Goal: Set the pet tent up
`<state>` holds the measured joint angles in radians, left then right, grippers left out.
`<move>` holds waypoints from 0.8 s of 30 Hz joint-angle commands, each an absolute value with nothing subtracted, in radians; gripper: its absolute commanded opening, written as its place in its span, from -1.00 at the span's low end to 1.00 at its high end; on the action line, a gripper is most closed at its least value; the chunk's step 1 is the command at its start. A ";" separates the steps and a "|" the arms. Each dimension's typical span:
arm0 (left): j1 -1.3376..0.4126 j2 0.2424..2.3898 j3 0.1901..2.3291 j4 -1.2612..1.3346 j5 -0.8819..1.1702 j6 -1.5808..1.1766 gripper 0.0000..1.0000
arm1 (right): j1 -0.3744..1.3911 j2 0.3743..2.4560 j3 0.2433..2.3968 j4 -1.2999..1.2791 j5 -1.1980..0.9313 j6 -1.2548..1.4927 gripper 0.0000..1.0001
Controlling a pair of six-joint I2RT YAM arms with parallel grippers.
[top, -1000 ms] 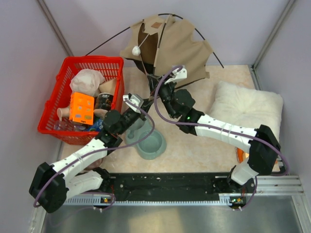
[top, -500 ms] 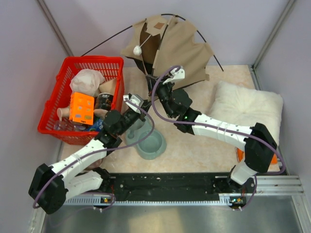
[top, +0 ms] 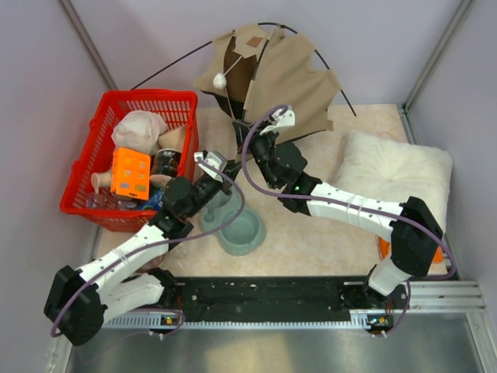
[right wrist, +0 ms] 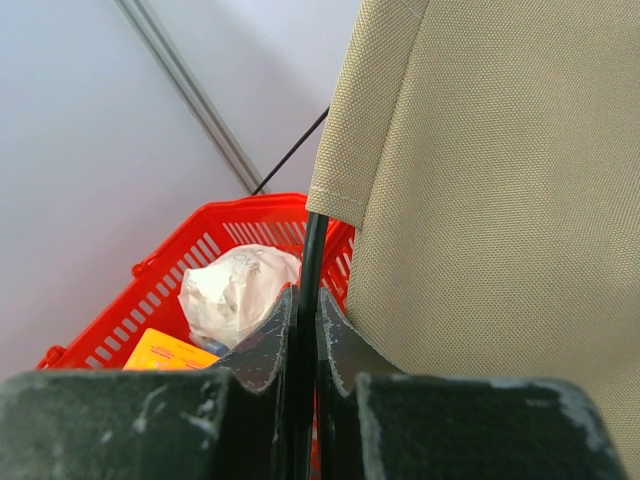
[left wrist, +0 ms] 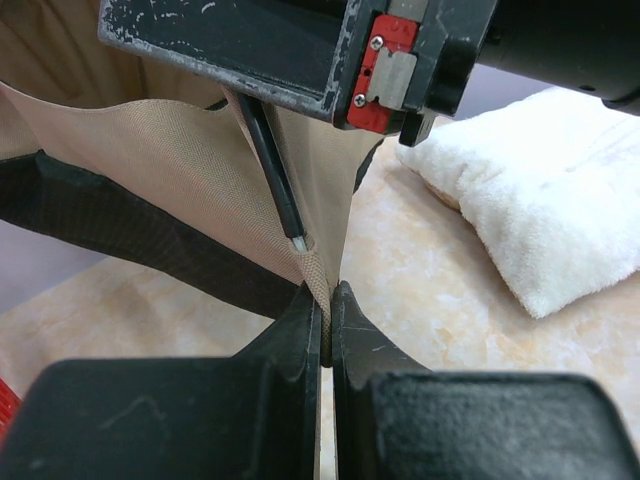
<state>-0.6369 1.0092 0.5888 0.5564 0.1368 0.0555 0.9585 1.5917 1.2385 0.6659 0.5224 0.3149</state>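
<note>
Step in hand, as I read it: seat the pole end in the tent corner. Left gripper point(left wrist: 327, 303) is pinched fully closed on the tan corner hem. Right gripper point(right wrist: 304, 312) is closed tight on the thin black pole point(right wrist: 311, 255). In the left wrist view the pole tip sits just above the pinched corner, not yet in.

To do it well: left holds the corner taut and steady, right feeds the tip straight down into it, slowly. The pole is bowed, so it could spring out or slide in the fingers. No yanking, or the hem may slip the pinch.

Tent point(top: 268, 74) is at the back middle of the table point(top: 311, 233), between the red basket point(top: 147, 97) and the white cushion point(top: 392, 175). It is half raised and saggy.
- tan fabric, black lining
- brown label point(top: 250, 40) near the top
- white pompom point(top: 218, 80) hanging front left
- dark poles arcing out past the fabric on both sides
</note>
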 commanded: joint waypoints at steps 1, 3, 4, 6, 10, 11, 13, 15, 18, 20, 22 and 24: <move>-0.681 0.988 0.534 0.328 0.279 0.003 -1.00 | 0.825 1.545 1.335 0.917 0.683 0.235 -1.00; -0.681 0.991 0.545 0.324 0.273 0.003 -1.00 | 0.827 1.540 1.322 0.914 0.672 0.242 -1.00; -0.681 0.992 0.548 0.322 0.270 0.005 -1.00 | 0.825 1.537 1.315 0.907 0.663 0.250 -1.00; -0.681 0.997 0.563 0.319 0.265 -0.037 -1.00 | 0.825 1.522 1.293 0.905 0.644 0.261 -1.00; -0.681 1.008 0.597 0.307 0.250 -0.092 -1.00 | 0.827 1.496 1.246 0.894 0.604 0.297 -1.00; -0.681 1.008 0.606 0.302 0.245 -0.098 -1.00 | 0.827 1.491 1.241 0.878 0.595 0.317 -1.00; -0.681 1.011 0.624 0.295 0.241 -0.117 -1.00 | 0.827 1.474 1.236 0.844 0.571 0.345 -1.00; -0.681 1.015 0.640 0.287 0.236 -0.132 -1.00 | 0.833 1.462 1.221 0.842 0.552 0.360 -1.00; -0.681 1.022 0.660 0.282 0.223 -0.146 -1.00 | 0.842 1.447 1.204 0.844 0.545 0.362 -1.00; -0.681 1.026 0.667 0.291 0.221 -0.155 -1.00 | 0.847 1.442 1.200 0.844 0.537 0.365 -1.00; -0.681 1.031 0.673 0.301 0.230 -0.166 -1.00 | 0.851 1.445 1.200 0.841 0.535 0.361 -1.00; -0.681 1.035 0.684 0.304 0.244 -0.181 -1.00 | 0.853 1.454 1.201 0.839 0.537 0.357 -1.00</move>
